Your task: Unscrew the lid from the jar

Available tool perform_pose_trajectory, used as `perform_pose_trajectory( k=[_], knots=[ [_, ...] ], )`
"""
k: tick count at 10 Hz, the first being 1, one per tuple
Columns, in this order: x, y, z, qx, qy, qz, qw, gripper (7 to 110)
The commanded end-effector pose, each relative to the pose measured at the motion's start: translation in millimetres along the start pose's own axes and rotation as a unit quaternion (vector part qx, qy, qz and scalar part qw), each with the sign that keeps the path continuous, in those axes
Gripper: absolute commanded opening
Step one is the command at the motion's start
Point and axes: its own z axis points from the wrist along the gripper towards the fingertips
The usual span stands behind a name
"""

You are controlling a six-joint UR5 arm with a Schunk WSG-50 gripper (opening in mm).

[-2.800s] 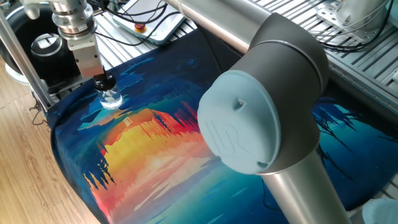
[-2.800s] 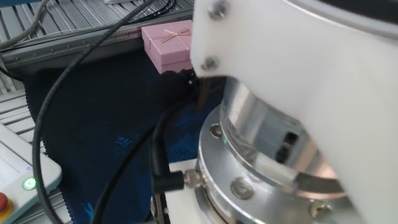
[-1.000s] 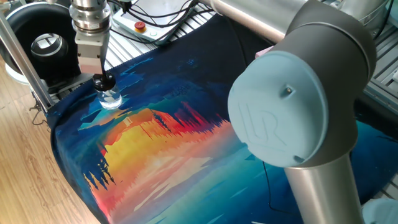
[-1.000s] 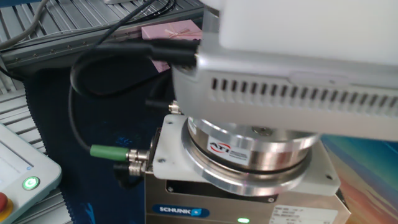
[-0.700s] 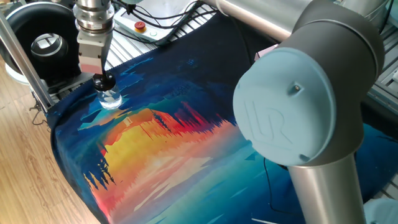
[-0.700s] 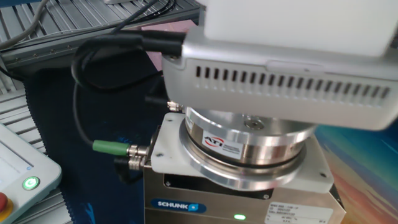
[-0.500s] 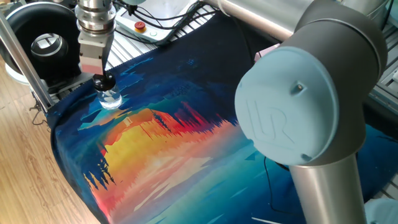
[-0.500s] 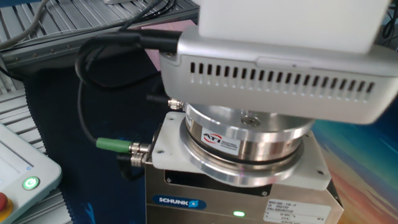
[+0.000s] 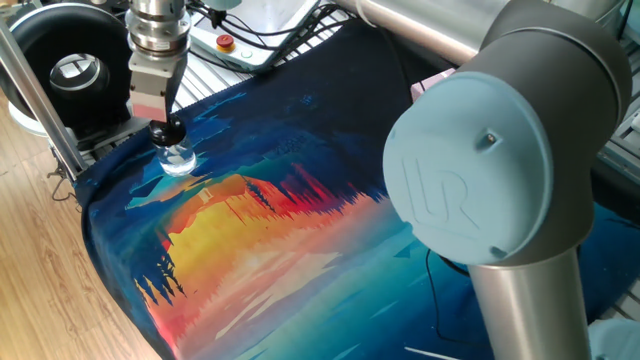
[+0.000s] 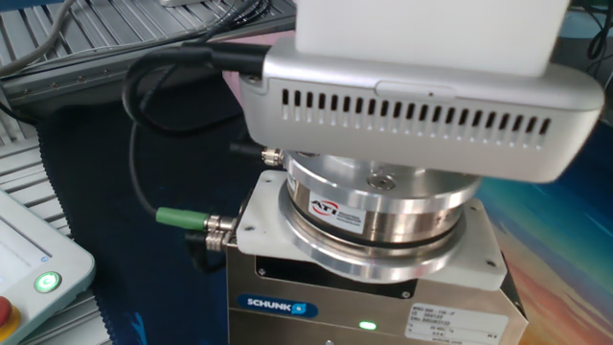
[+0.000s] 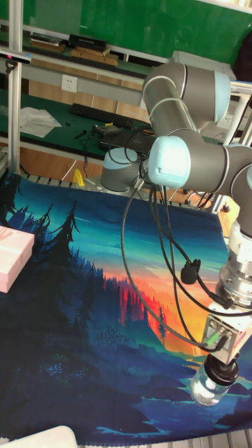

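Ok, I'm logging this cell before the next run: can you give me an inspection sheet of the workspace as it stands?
Surface: printed sunset-forest cloth spread over the table.
Job's things: jar upright near the cloth's edge; lid on its neck.
Clutter: pink gift box at the far side of the cloth.
Grippers: gripper straight above the jar, fingers around the lid.
Cables: black cables hang from the arm; green-tipped plug at the wrist.
Surroundings: black ring-shaped device, button box, keyboard.
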Motion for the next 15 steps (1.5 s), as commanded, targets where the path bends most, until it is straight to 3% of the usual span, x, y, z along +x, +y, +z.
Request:
perform_pose_trajectory(
  k=[1, 8, 11, 15],
  knots=[
    [-2.5, 2.7, -1.1, -0.007, -0.008, 0.009, 0.9999, 22],
    [2.3, 5.1, -0.3, -0.012, -0.001, -0.016, 0.9998, 22],
    [12.0, 0.6, -1.0, -0.003, 0.022, -0.044, 0.9988, 22],
    [-6.1, 4.3, -8.4, 0.007, 0.046, -0.063, 0.9969, 22]
  ],
)
